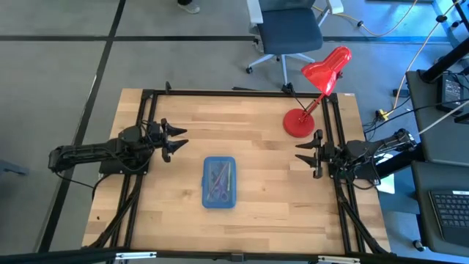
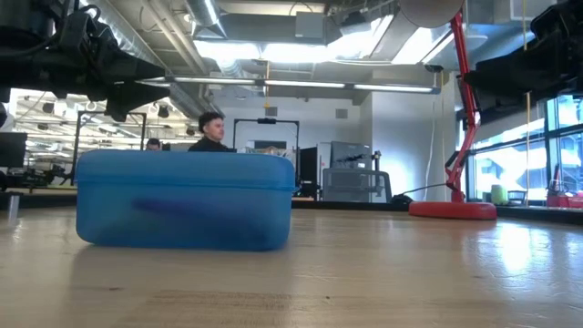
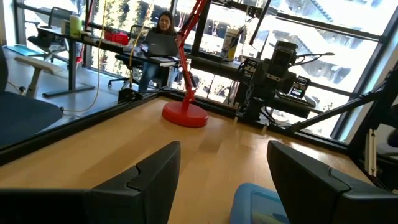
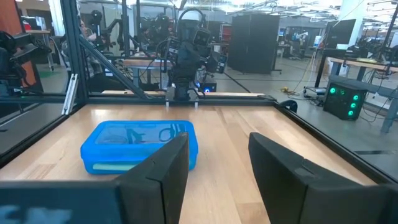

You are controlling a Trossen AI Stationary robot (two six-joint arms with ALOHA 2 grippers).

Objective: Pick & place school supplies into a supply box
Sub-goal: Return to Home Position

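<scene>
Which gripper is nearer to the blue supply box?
Left. The left gripper, open, is off the upper left corner of the supply box in the high view; the right gripper, open too, is farther off to its right.

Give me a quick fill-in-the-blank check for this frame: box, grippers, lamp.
The supply box lies between the arms with its lid ____.
The left gripper and the right gripper are both open and hold ____.
The desk lamp near the right gripper is coloured ____.
Missing words: closed; nothing; red.

supply box [image 1: 219, 182] centre of table [image 1: 271, 213] | left fingers [image 1: 174, 132] left of it | right fingers [image 1: 306, 144] right of it | lamp [image 1: 299, 123] far-right corner
</scene>
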